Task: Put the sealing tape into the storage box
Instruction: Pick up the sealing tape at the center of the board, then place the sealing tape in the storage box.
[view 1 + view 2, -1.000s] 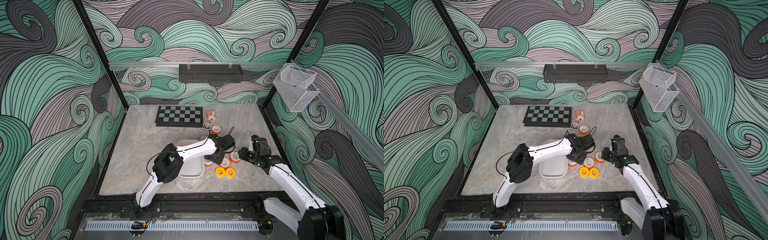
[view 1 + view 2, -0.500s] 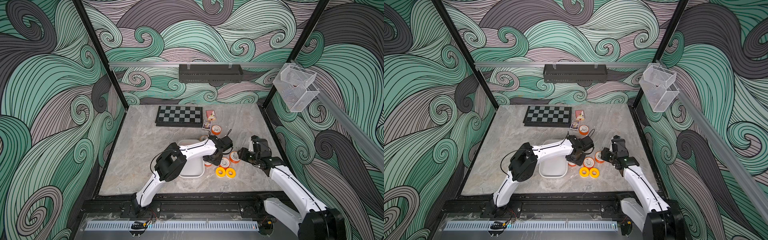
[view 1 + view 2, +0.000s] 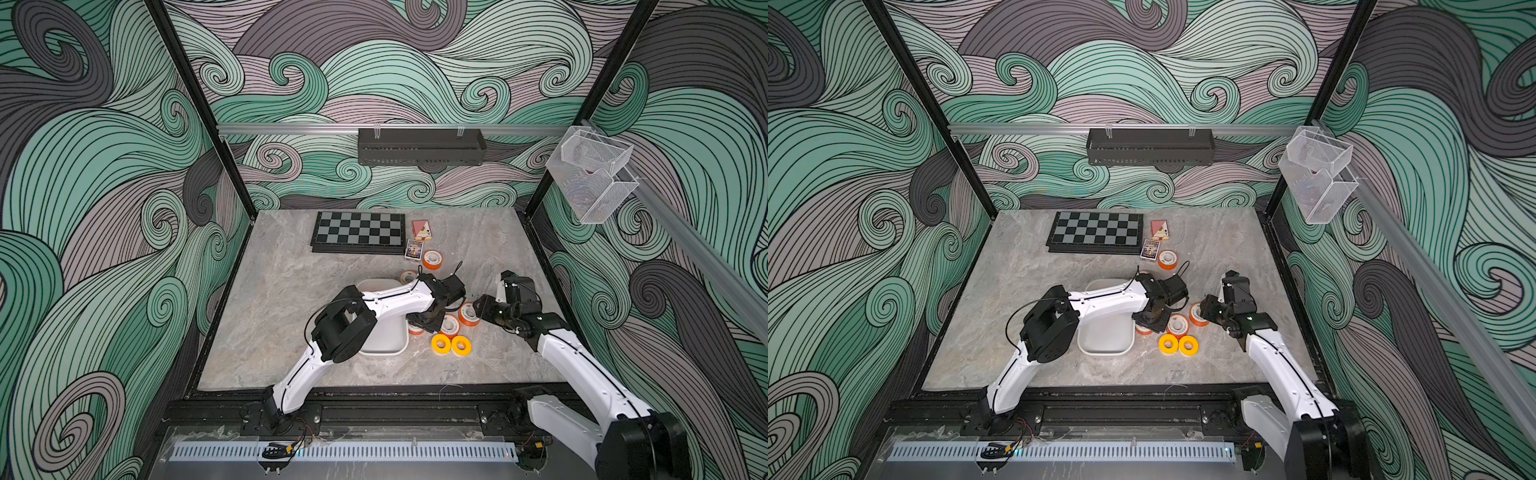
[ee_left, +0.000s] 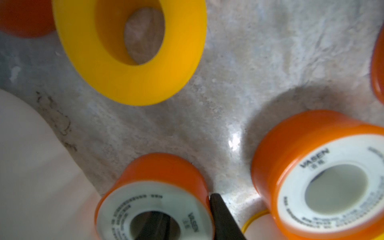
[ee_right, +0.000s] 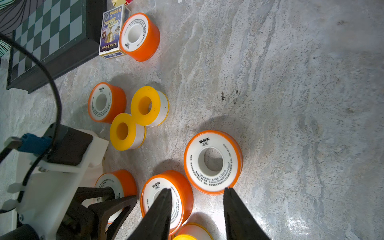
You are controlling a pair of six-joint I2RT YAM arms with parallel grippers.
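In both top views the left arm has sunk lower than a second ago, and the left gripper [image 3: 424,323] now sits on an orange spool [image 3: 415,331] just beside the storage box [image 3: 384,347]. The arm hides much of the box, and I see no tape in the part that shows. The right gripper [image 3: 478,306] hovers by a neighbouring spool [image 3: 468,314], with yellow rings [image 3: 441,344] near the box's corner. The left wrist view shows what changed: one finger [image 4: 223,216] presses the orange spool [image 4: 158,178] from outside while the other stands in its core. The jaws are still closing on its wall, so the grasp is not yet made and the lift must wait. The box's white side [image 4: 31,166] lies close, a short carry, though the lip must be cleared. In the right wrist view the right gripper [image 5: 197,189] stands parted and empty between a spool and a wide spool [image 5: 213,162]. Bare marble tabletop [image 5: 301,104] lies open beyond, and the left gripper [image 5: 112,198] crowds the other side.
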